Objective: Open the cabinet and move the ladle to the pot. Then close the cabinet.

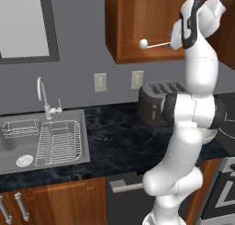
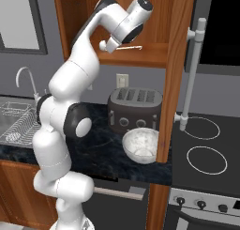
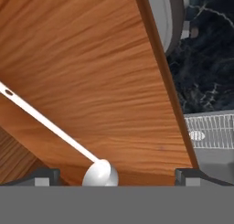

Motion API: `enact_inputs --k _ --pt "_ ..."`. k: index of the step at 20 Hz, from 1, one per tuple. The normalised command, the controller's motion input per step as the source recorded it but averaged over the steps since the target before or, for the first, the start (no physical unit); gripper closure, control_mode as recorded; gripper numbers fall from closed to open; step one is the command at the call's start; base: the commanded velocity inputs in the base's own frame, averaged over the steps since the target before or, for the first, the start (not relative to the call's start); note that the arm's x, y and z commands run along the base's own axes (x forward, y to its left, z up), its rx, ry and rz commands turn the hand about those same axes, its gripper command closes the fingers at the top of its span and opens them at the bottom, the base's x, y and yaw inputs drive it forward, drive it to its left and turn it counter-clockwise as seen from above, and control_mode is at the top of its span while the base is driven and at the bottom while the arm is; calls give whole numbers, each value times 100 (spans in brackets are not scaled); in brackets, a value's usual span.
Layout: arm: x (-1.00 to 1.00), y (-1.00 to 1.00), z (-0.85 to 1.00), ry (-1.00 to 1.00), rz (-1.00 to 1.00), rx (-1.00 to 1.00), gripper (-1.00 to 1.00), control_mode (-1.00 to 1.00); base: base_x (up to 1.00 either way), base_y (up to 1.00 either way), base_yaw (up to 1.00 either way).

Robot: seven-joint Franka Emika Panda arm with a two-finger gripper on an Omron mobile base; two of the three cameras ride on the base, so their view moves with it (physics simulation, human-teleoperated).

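Observation:
The cabinet point(image 1: 120, 17) stands open, its door point(image 2: 176, 60) swung out toward me with the long bar handle point(image 2: 194, 69) on its outer face. The ladle point(image 1: 143, 44) lies on the cabinet's bottom shelf point(image 3: 100, 72), its thin handle point(image 2: 129, 47) pointing right. My gripper point(image 2: 109, 47) is inside the cabinet just above the shelf, open. In the hand view the ladle's rounded end point(image 3: 100, 173) sits between the two fingertips point(image 3: 43, 176), and nothing is held. The pot is out of view.
A toaster point(image 2: 135, 107) stands on the dark counter under the cabinet, with a white speckled bowl point(image 2: 140, 144) in front of it. The stove top point(image 2: 206, 144) lies to the right, beyond the open door. A sink point(image 1: 11, 162) with a dish rack is on the left.

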Motion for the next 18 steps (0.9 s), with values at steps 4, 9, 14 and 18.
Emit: enact_inputs --k 4,9,14,18 --pt "0 0 -5 0 0 5 -100 -100 0 0 0" --pt "0 0 -5 0 0 3 -100 -100 0 0 0" --pt "0 0 -5 0 0 0 -100 -100 0 0 0" --pt "0 0 -10 0 0 0 -100 -100 0 0 0"
